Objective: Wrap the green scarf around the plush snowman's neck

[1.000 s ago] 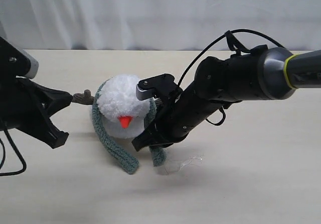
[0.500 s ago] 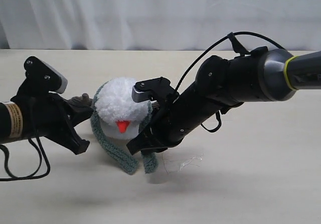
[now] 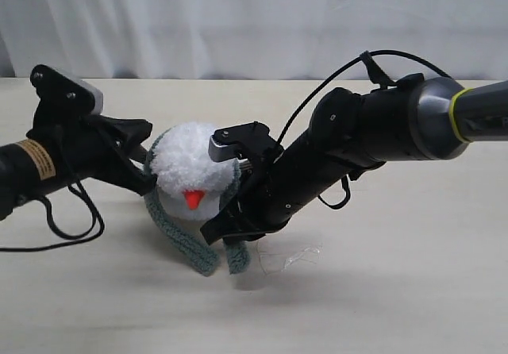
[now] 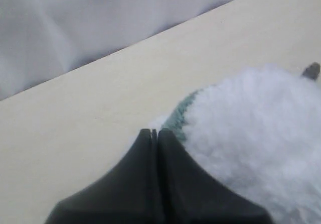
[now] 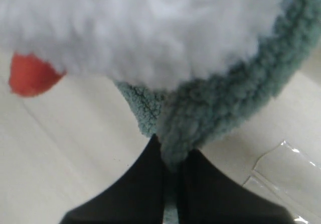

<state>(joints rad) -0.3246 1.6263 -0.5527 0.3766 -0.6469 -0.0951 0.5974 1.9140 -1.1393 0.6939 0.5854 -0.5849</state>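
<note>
The plush snowman point(image 3: 193, 171) stands on the table, white and fluffy, its orange nose point(image 3: 191, 200) facing the camera. The green scarf point(image 3: 181, 241) loops behind its neck, and both ends hang down in front. My right gripper point(image 3: 228, 233) is shut on the scarf's right end just below the snowman; in the right wrist view the knit strip point(image 5: 235, 103) runs from between the jaws point(image 5: 173, 152) up round the white plush point(image 5: 150, 28). My left gripper point(image 3: 148, 181) is shut and holds nothing. Its tips point(image 4: 154, 132) rest against the scarf edge point(image 4: 178, 117) at the snowman's left side.
A scrap of clear plastic film point(image 3: 290, 259) lies on the table just right of the scarf ends and shows again as film point(image 5: 283, 171) in the right wrist view. The pale wooden table point(image 3: 397, 290) ends at a white curtain point(image 3: 254, 21) behind.
My left arm has swung in from the left edge until its shut gripper touches the snowman's side. The right gripper pulled the scarf end slightly down and left, then stayed still.
</note>
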